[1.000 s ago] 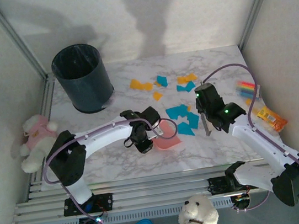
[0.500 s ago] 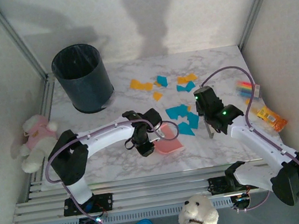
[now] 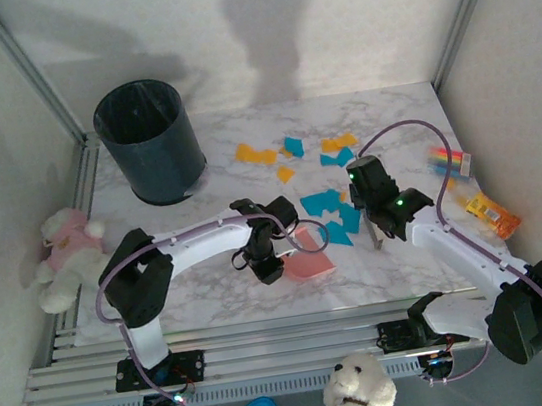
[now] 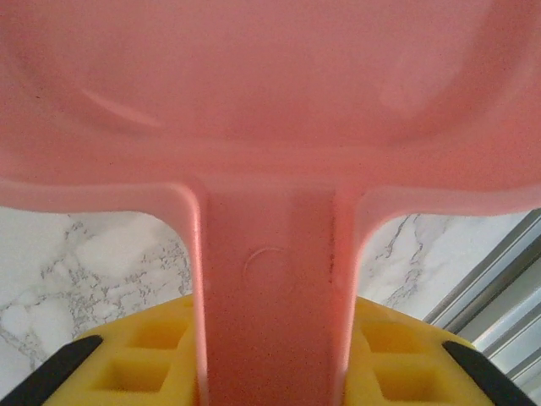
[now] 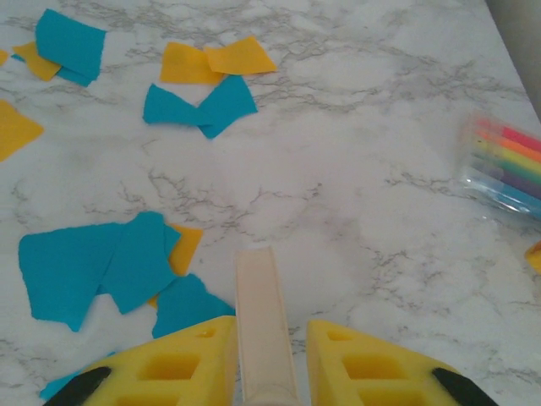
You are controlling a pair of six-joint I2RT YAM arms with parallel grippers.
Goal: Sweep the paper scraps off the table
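Note:
My left gripper point(image 4: 270, 359) is shut on the handle point(image 4: 270, 279) of a pink dustpan point(image 4: 270, 93). The pan point(image 3: 309, 261) lies on the marble table point(image 3: 214, 302) just left of a teal cluster of paper scraps point(image 3: 329, 211). My right gripper point(image 5: 269, 338) is shut on a narrow cream bar point(image 5: 260, 304) that points at the tabletop. That gripper point(image 3: 373, 221) stands just right of the teal cluster point(image 5: 101, 262). More orange and teal scraps lie farther back point(image 3: 256, 155) point(image 5: 215, 59).
A dark bin point(image 3: 149, 139) stands at the back left. A striped packet point(image 3: 447, 158) point(image 5: 507, 165) and an orange packet point(image 3: 492, 214) lie by the right edge. Plush toys sit off the table at the left point(image 3: 64, 254) and near edge point(image 3: 358, 393).
My right gripper has come down a little. My left arm has drawn the dustpan slightly nearer and to the right. Both grips are unchanged.

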